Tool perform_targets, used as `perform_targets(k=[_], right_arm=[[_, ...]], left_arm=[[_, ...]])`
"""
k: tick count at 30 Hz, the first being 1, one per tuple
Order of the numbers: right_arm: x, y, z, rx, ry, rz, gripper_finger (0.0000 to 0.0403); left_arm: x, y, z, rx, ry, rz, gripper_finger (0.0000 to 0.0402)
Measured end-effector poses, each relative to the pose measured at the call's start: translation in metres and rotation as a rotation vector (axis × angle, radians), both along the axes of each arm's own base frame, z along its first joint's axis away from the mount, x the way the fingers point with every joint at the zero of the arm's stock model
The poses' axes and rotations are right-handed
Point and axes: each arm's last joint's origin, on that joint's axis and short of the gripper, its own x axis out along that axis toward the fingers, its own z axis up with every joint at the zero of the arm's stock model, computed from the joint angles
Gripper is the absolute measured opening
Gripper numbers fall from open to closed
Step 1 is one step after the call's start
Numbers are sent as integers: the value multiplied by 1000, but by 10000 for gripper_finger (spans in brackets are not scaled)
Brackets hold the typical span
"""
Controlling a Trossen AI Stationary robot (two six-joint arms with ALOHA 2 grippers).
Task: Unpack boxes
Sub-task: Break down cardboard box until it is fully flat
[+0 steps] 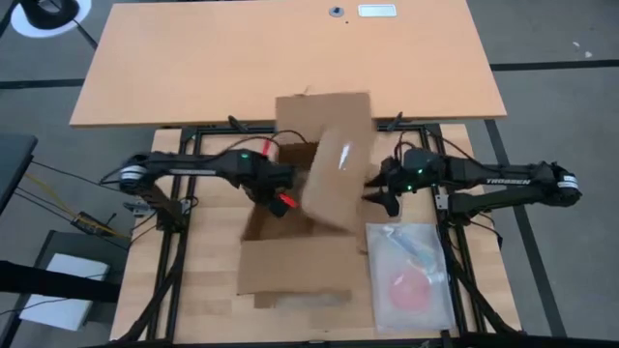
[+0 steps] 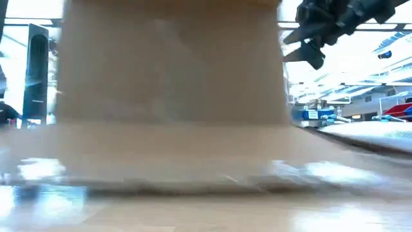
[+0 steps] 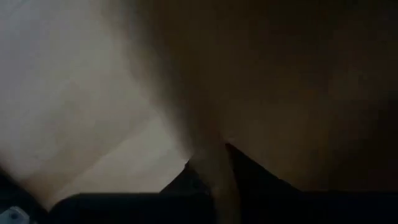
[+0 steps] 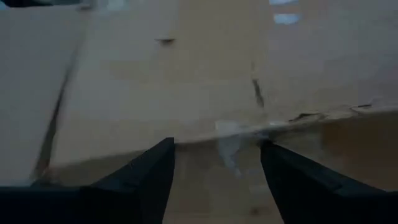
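Observation:
The brown cardboard box (image 1: 300, 266) stands in the middle of the table with its flaps spread. One large flap (image 1: 338, 169) with shiny tape is raised and tilted over the opening. The box fills the low view (image 2: 174, 77). My left gripper (image 1: 282, 200) reaches down at the box's left wall and is shut on cardboard (image 3: 216, 180). My right gripper (image 1: 377, 193) (image 4: 217, 168) stands open just right of the raised flap, with the taped flap edge (image 4: 236, 134) in front of its fingers. I cannot tell whether it touches. My left gripper pinches a thin strip of brown cardboard (image 3: 214, 165) between its two fingers, seen edge-on. The fingers come from above, pointing down into the box. It seems to be the box's left wall (image 1: 308, 201), with the table on one side and the dark interior on the other.
A clear plastic bag (image 1: 410, 275) with a pink round thing inside lies on the table right of the box, below my right gripper. A larger wooden tabletop (image 1: 290, 58) lies beyond the far edge. The box's near flap (image 1: 295, 280) covers the table's front middle.

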Motion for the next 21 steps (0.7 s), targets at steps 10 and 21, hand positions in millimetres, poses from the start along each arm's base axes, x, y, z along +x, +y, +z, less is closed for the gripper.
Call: perform_targets(k=[10, 21], right_arm=[[20, -10, 53, -202, -308, -119, 208], [107, -22, 71, -164, -125, -110, 182]], left_arm=[[-35, -10, 72, -61, -442, -85, 22], [-23, -47, 51, -286, -703, -201, 22]])
